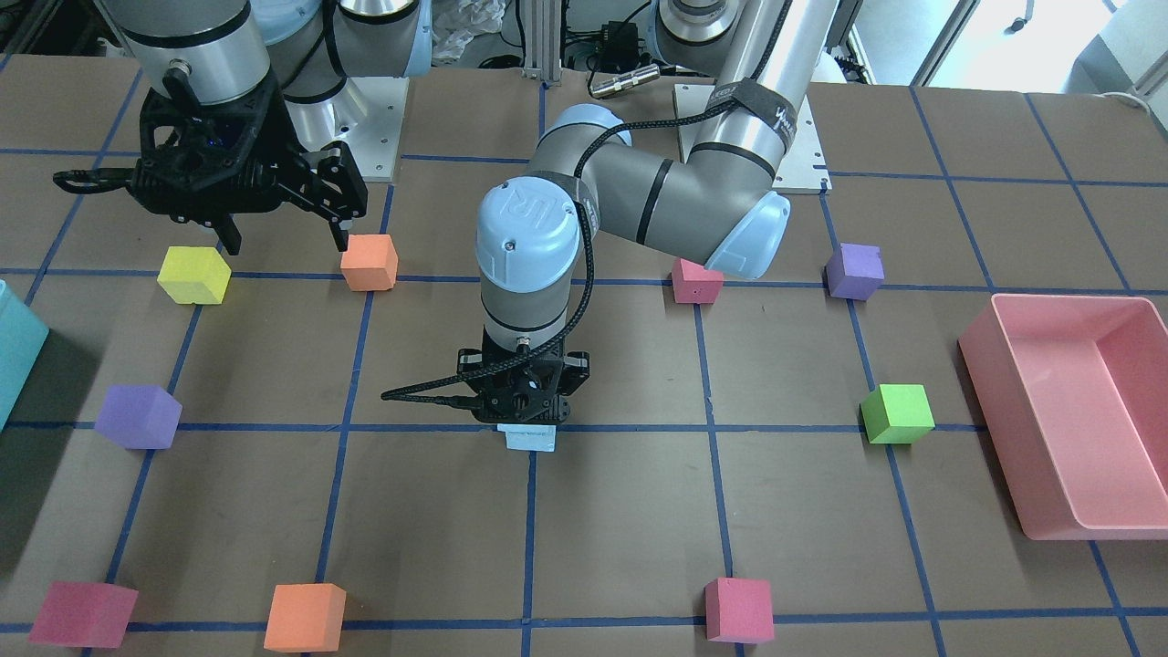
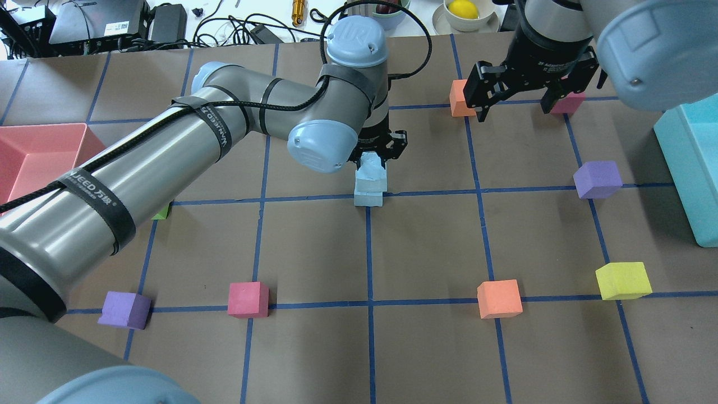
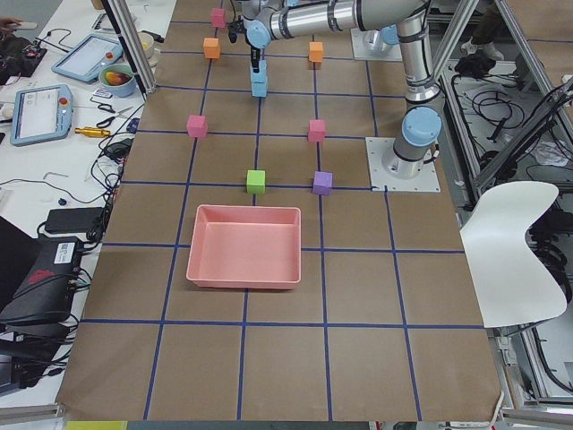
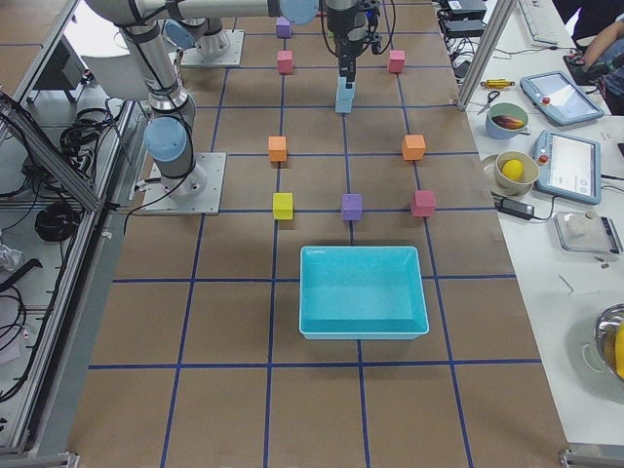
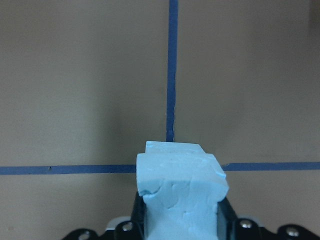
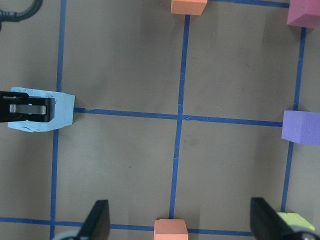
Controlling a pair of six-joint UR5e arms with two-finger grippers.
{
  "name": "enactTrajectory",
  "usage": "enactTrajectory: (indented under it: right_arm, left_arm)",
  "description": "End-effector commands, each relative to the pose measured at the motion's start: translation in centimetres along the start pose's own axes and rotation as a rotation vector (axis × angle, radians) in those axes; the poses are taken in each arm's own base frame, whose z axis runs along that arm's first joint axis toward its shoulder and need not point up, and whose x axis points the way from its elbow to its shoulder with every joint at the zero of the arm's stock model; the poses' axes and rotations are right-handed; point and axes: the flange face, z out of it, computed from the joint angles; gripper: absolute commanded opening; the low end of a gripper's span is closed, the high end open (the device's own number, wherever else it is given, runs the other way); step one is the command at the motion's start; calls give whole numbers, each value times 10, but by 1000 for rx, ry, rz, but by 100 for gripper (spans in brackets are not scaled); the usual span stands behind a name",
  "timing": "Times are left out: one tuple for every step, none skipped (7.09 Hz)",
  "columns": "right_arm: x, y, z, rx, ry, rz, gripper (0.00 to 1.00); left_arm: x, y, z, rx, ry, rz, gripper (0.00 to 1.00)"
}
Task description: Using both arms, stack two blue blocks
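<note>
The left hand is clenched on the upper blue block, which is on or just above the lower blue block at the middle of the desk. I cannot tell whether the two touch. The upper block looks slightly off-square to the one beneath. The release is therefore the risk, I judge: light foam may cling to a finger and tip off as the hand opens or lifts.

From the left edge come a pink tray, a pink cube toward the robot-side edge, the stack, and an orange cube. Then come the right hand, released and raised over the right half, a purple cube, and a teal box at the right edge. All are well apart from the stack, and none seems to block a straight lift.
</note>
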Motion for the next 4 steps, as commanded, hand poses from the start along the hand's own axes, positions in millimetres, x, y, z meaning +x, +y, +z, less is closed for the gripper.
enactTrajectory:
  right_arm:
    - [-1, 0, 1, -2, -2, -1, 100]
    - [-1, 0, 1, -2, -2, -1, 100]
    - [-1, 0, 1, -3, -2, -1, 100]
    - [-1, 0, 1, -3, -2, -1, 100]
  left_arm:
    - [1, 0, 11, -8, -25, 15, 100]
    - [0, 1, 10, -5, -30, 25, 100]
    - [1, 0, 4, 5, -26, 25, 100]
    - [-2, -2, -25, 39, -8, 24, 100]
